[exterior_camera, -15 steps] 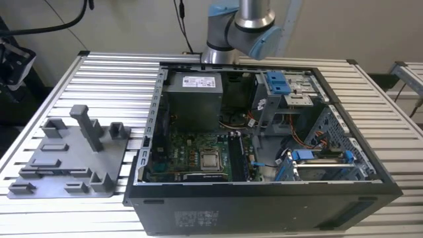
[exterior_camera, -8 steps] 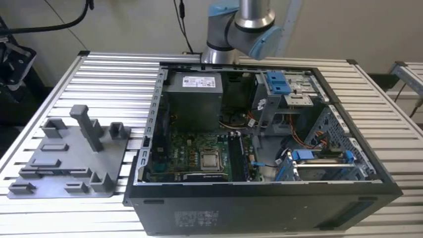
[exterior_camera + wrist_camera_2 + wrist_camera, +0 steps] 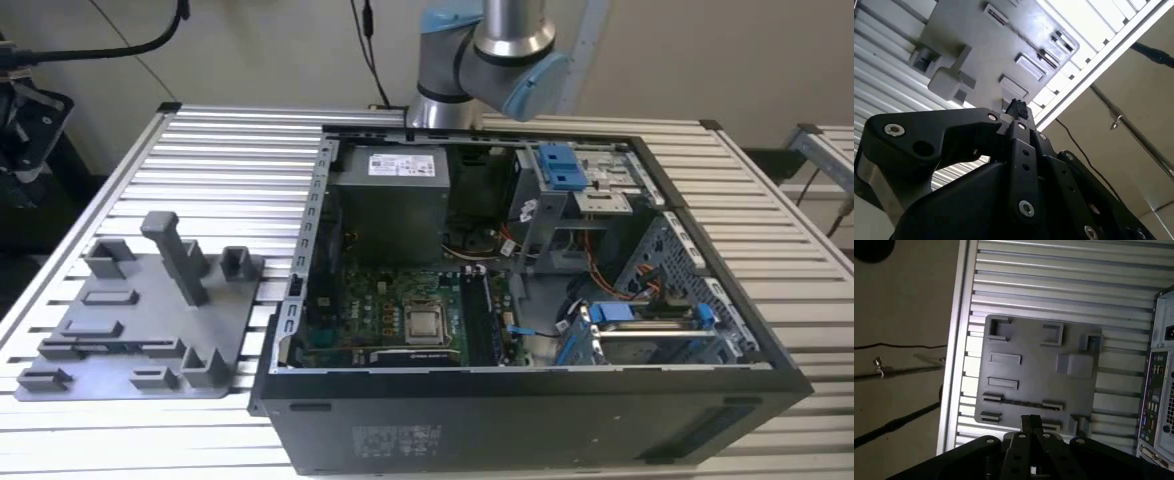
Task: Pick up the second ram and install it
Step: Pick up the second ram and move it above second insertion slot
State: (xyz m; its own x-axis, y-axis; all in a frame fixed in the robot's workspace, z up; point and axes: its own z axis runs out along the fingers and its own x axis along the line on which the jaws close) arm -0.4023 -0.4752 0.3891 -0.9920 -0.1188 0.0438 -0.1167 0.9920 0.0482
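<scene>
Facing one grey tray (image 3: 1034,380), one tool (image 3: 1030,420)

silver arm (image 3: 515,20), blue joint caps (image 3: 539,86), black tool (image 3: 1017,109).

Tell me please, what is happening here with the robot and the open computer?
A robot arm is working beside an open computer case on a slatted table. Its claw hangs above the grey tray, shut and apparently empty. A thin dark strip sits in the tray's holders. It may be the memory stick, but I cannot tell for sure. It seems that no stick is picked up yet.
</scene>
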